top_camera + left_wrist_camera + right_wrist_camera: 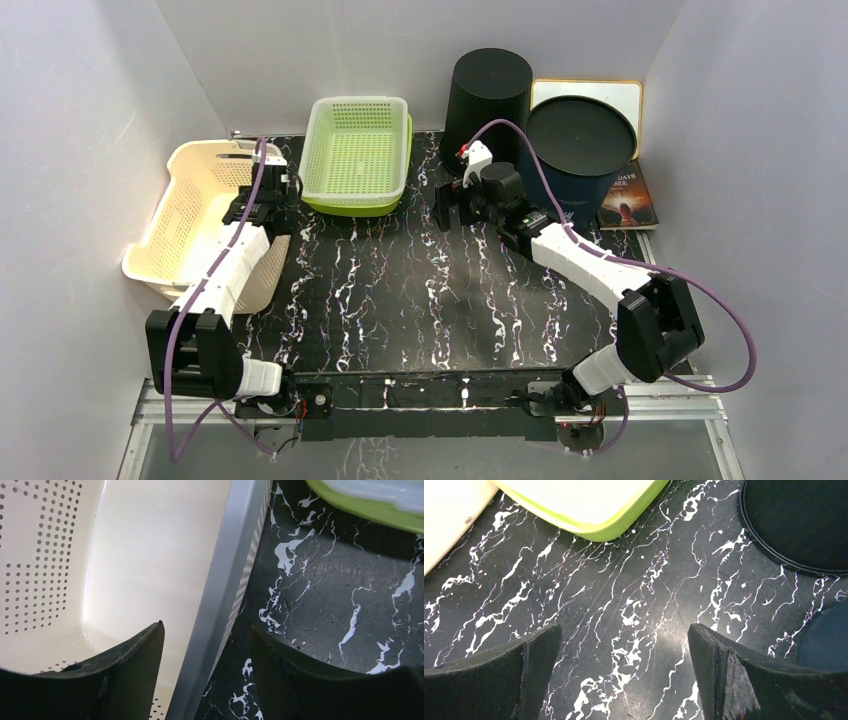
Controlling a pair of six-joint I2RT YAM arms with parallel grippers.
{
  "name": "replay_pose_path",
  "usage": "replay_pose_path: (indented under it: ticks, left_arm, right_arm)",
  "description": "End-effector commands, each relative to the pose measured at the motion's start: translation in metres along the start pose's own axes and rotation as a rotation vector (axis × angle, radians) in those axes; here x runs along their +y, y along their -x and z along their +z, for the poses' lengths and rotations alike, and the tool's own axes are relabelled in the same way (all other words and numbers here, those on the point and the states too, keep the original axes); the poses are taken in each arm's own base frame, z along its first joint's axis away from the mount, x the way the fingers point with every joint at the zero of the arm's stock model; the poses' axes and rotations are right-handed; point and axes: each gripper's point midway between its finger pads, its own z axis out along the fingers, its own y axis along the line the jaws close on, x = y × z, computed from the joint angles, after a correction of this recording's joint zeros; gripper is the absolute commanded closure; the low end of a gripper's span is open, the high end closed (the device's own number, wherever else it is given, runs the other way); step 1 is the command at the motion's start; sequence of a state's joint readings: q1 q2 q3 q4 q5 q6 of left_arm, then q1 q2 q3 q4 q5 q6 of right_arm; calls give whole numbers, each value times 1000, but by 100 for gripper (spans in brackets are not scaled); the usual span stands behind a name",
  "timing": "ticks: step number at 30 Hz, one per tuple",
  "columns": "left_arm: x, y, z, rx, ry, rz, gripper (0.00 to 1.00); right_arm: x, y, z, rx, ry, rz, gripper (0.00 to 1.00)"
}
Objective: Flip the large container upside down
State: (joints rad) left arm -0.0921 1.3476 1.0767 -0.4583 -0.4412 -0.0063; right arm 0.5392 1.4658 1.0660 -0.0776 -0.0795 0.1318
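Note:
The large container is a cream perforated basket [200,215] at the table's left side, its opening facing up, tilted against the left wall. My left gripper [264,203] is open and straddles its right rim [225,580]: one finger is inside the basket [150,555], the other outside over the table. The jaws do not touch the rim. My right gripper [447,207] is open and empty above the bare black marble table [624,605], at mid-back. A corner of the cream basket shows in the right wrist view [449,515].
A green mesh basket [355,155] sits just right of the cream one, also in both wrist views [370,500] [589,505]. A black cylinder bin [487,95], a dark round tub [580,140], a framed board [600,92] and a book [630,195] stand back right.

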Motion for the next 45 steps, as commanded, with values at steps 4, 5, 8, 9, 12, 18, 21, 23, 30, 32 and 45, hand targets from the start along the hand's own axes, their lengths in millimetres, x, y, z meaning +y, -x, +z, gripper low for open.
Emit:
replay_pose_path:
  ticks: [4, 5, 8, 9, 12, 18, 21, 23, 30, 32, 45]
  left_arm:
    - [3, -18, 4, 36, 35, -47, 48]
    - [4, -19, 3, 32, 36, -52, 50]
    - [7, -22, -1, 24, 44, -57, 63]
    - [8, -22, -3, 20, 44, -59, 70]
    - [9, -27, -4, 28, 47, -57, 94]
    - [15, -34, -15, 48, 56, -64, 100]
    - [20, -31, -29, 46, 51, -79, 100]
    - [22, -24, -43, 25, 29, -96, 100]
    - [23, -9, -88, -35, -87, -128, 100]
    - [17, -14, -91, -23, -122, -126, 100]
    - [-23, -52, -81, 49, -291, -170, 57]
  right_arm:
    - [-2, 23, -6, -87, -19, -27, 2]
    - [-2, 23, -6, -88, -20, -27, 2]
    - [-3, 23, -5, -86, -20, -25, 2]
    - [-2, 23, -4, -86, -19, -24, 2]
    - [-3, 23, -4, -90, -20, -21, 2]
    - [-6, 21, -5, -87, -40, -24, 2]
    - [-8, 21, -7, -91, -50, -25, 2]
    - [-8, 23, -7, -95, -50, -24, 2]
    - [-6, 23, -6, -101, -42, -15, 2]
    - [-6, 22, -6, -98, -37, -13, 2]
    - [-9, 23, -10, -79, -61, -1, 2]
